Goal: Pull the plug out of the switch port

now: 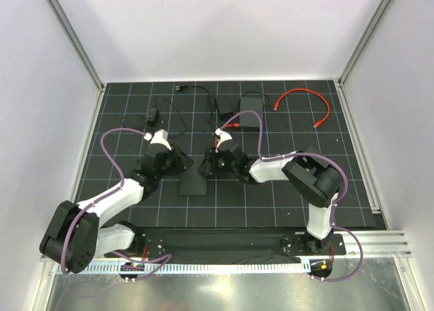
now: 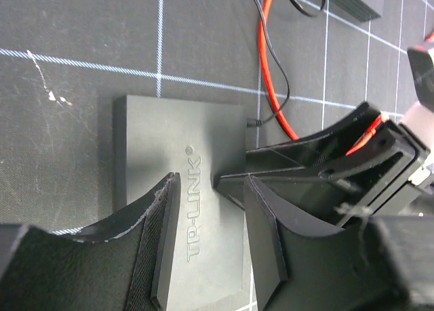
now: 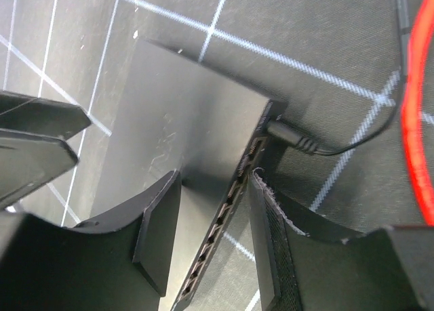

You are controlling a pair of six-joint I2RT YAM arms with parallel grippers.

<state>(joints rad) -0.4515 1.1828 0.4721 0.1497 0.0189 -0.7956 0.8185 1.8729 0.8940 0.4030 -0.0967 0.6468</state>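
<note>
Right hand [image 3: 213, 189] hangs spread (clamped on nothing) astride the port edge of the switch [image 3: 183, 114]. The black plug [image 3: 290, 137] sits in its socket just beyond the fingertips. Left hand [image 2: 211, 189], also spread, is over the switch's top on the tabletop [image 2: 68, 26].

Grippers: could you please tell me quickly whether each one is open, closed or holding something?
Left gripper: open above the switch, holding nothing.
Right gripper: open over the switch's port edge, holding nothing.
</note>
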